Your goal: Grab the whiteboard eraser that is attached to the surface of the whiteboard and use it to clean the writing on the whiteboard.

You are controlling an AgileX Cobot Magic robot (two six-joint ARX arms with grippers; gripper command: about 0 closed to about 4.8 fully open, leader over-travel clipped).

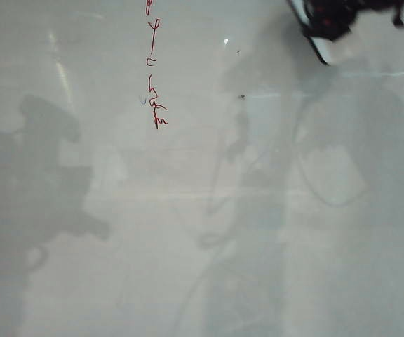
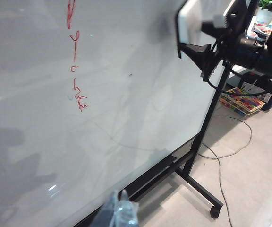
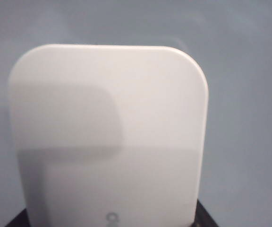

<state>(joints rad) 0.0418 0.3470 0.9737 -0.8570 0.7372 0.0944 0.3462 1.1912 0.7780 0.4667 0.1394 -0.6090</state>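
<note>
Whiteboard eraser (image 3: 110, 137): smooth, white, round-cornered.

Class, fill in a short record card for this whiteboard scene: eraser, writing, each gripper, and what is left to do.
eraser: whiteboard eraser white, in the right gripper, near the board's top right in the exterior view
writing: red writing in a column, unwiped, apart from the eraser
board: whiteboard on a black wheeled stand
left gripper: left gripper low, away from the writing
left to do: wipe the writing

Lab-like room: wheeled whiteboard (image 2: 126, 118), floor cables (image 2: 230, 151).
</note>
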